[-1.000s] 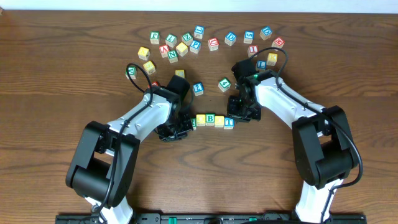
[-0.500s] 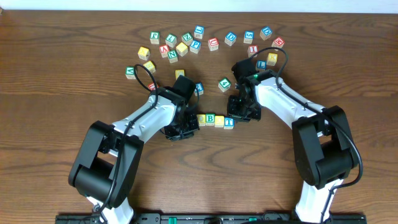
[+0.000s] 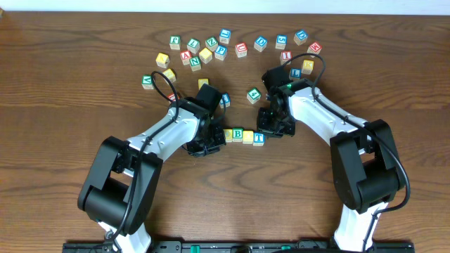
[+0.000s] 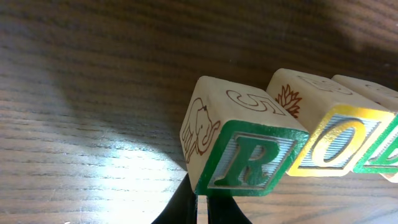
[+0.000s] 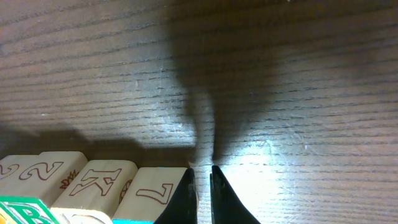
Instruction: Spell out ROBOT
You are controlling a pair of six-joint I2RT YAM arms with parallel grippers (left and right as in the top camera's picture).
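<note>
Row of five wooden letter cubes mid-table, running between the two arms. Left wrist view: R cube [image 4: 245, 158] has a green border, a ribbed white face and a green serif "R"; its bare-wood sides carry an outlined elephant and a "5". Flush beside it is the O cube [image 4: 339, 146], with a yellow border, a yellow "O" on a ribbed face and a burnt-in leafy sprig on its wood side. From overhead the row continues with the B cube [image 3: 238, 133], which is green; then a second yellow cube [image 3: 247, 135], its letter too small to read; then the T cube [image 3: 259, 138], which is blue. Left gripper [image 4: 199, 208] has its black fingers pressed together with nothing between them, the tips at the R cube's lower corner. Right gripper [image 5: 200, 186] is likewise closed and empty, just beside the row's far end — contact unclear. There the wood faces read "7", "K" and "2" in red-brown outline. The table [image 3: 70, 84] is dark, strongly grained wood with glare patches. Loose cubes [image 3: 232, 49] — red, blue, green and yellow — lie scattered along the far side, mostly illegible.
</note>
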